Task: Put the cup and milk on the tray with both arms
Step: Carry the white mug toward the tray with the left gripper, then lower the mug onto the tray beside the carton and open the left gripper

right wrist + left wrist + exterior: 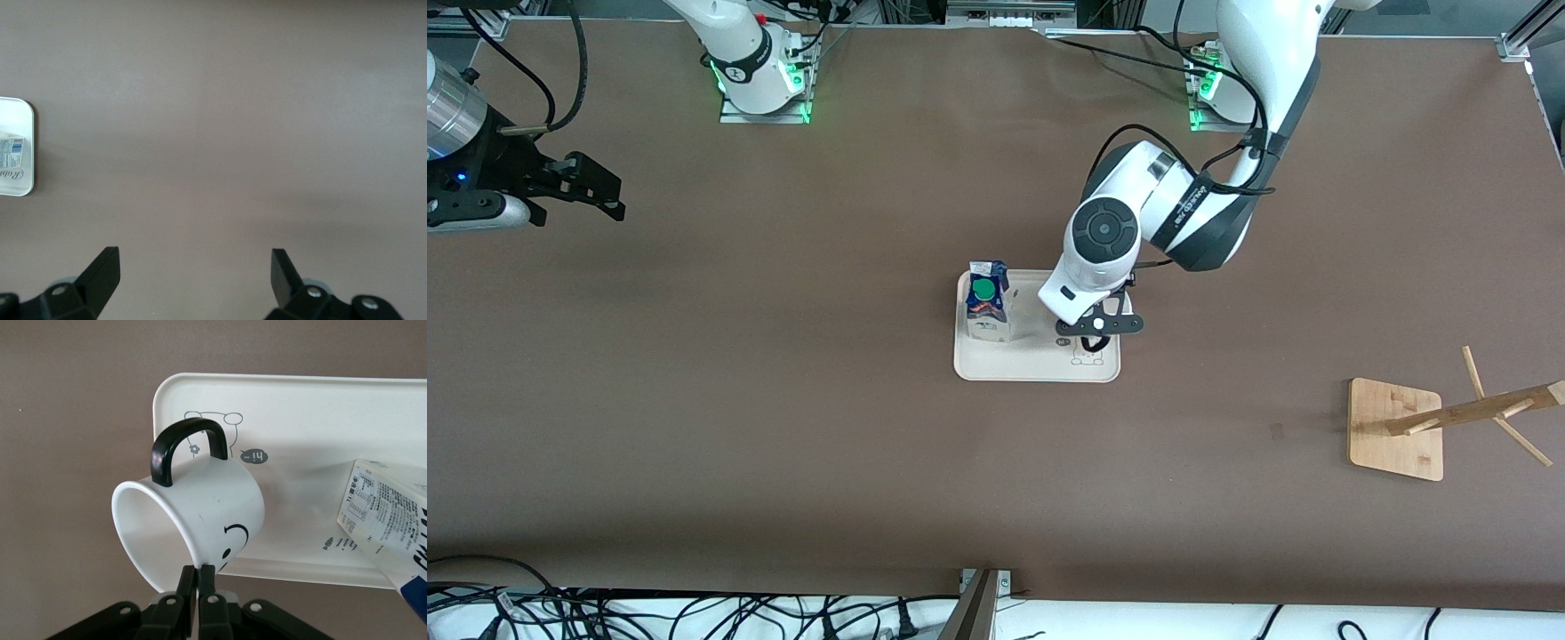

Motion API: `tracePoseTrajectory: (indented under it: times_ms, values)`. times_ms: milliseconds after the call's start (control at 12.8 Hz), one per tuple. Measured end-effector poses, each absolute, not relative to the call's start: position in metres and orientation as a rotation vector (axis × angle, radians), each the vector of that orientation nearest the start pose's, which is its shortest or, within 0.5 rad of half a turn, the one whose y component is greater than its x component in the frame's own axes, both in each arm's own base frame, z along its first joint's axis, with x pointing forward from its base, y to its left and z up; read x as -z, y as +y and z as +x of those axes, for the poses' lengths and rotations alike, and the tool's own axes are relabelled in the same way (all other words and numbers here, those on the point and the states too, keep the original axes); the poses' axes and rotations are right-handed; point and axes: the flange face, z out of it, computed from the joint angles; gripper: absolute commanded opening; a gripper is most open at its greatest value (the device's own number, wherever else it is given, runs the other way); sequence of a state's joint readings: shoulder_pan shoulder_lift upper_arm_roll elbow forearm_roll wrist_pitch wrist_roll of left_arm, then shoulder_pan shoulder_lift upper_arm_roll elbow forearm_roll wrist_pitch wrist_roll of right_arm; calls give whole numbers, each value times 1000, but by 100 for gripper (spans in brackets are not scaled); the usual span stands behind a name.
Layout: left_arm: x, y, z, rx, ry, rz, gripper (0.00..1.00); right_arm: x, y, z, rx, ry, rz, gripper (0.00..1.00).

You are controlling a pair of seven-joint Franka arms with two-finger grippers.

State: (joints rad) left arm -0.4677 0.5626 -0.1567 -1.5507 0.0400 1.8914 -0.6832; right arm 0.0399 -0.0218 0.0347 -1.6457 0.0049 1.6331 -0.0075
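Cup over the tray, milk already down.

I had the left gripper (198, 583) pinched on the rim of the cup (193, 520), holding it tipped on its side above the tray (1040, 366), at the end toward the left arm; gripping the wall left the black handle (189, 449) clear, and I judged the cup needed righting before I let go. The milk (988, 302) stood upright in the tray at the end toward the right arm, which left the bare half free for the cup. I kept the right gripper (195, 270) waiting with its fingers spread wide over bare table (783, 427), well apart from the tray, out of the left arm's way. The bamboo rack (1400, 427) stood well off toward the left arm's end.
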Motion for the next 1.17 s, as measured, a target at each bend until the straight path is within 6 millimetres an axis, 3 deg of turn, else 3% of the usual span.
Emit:
tracePoseTrajectory:
  times_ms: [390,781,1171]
  values:
    - [-292,-380,554,-329,-85,-3014,0,-607,42,551,14,-128,-3134,100]
    - [-292,-382,557,-308,-86,-3025,0,-607,42,551,14,-128,-3134,100]
    - [-280,-396,555,-263,-64,-3055,0,-607,42,551,14,-128,-3135,100]
